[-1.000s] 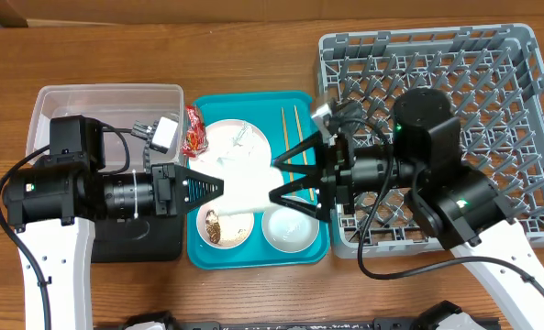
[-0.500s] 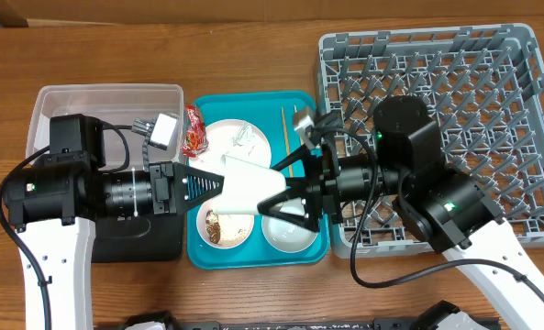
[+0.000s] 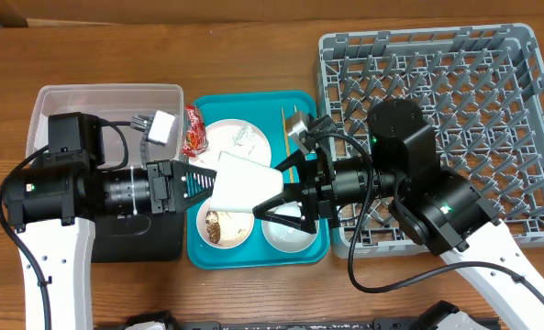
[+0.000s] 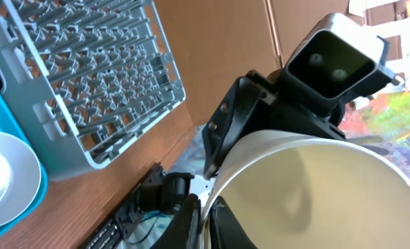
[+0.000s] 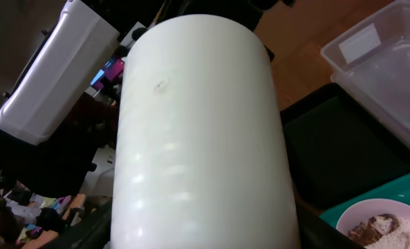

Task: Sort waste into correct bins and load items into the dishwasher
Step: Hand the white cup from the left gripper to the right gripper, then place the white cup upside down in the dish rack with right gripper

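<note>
"See the small white cup (image 3: 242,183)? It's up in the air, lying on its side, over the middle of the teal plastic serving tray (image 3: 244,95), with both arms at it."

"Who's got it?"

"The left jaws, pressed together on a bit of the rim. From the left wrist you look straight into its mouth. The right jaws are spread to either side of its wall. Whether their pads touch it yet, I can't tell."

"A hand-over, I'd guess, on the way to the big grey plastic dish rack (image 3: 437,55) at the right end of the worktop."

"That's my read, and that's where it could go wrong. If the left jaws let go before the right ones have truly closed, it drops. Right below, by the tray's edge on the robot's side, sit a round dish of whitish scraps with brown bits (image 3: 221,227) and an empty white bowl (image 3: 285,229). A fall there could chip something or scatter the scraps."

"And that wall looks smooth and round."

"Yes. Jaws closing off-centre could squeeze it out sideways. The rim pinch is thin too, so a nudge from the right arm might twist it loose."

"Or both hold and pull at once."

"Then it could jerk out of one of them."
</note>
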Controlling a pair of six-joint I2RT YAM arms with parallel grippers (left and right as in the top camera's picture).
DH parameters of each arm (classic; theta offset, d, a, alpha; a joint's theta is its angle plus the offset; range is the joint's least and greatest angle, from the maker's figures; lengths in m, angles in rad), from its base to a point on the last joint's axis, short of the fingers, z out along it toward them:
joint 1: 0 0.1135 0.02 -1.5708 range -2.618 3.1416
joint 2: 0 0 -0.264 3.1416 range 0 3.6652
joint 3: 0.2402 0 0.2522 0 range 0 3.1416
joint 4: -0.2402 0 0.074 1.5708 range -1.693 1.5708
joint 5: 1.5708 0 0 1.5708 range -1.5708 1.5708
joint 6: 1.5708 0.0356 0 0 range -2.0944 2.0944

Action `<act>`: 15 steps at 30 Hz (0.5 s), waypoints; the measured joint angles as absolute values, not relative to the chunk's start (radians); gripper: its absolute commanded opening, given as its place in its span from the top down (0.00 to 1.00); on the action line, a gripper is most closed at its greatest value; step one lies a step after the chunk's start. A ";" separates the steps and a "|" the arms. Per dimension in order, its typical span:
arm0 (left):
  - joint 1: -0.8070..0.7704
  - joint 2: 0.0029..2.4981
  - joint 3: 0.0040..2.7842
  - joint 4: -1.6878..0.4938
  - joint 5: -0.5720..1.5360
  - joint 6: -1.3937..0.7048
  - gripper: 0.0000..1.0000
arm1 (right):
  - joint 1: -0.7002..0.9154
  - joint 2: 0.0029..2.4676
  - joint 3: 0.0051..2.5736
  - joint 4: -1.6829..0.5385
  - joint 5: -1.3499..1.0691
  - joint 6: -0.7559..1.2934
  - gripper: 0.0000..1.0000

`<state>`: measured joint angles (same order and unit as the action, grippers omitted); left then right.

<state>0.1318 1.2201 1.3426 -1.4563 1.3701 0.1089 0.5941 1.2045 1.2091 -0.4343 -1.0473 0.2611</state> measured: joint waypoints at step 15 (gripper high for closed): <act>0.136 1.224 1.342 -1.460 1.283 0.112 0.00 | 0.449 1.127 1.211 -0.689 -0.876 0.259 0.54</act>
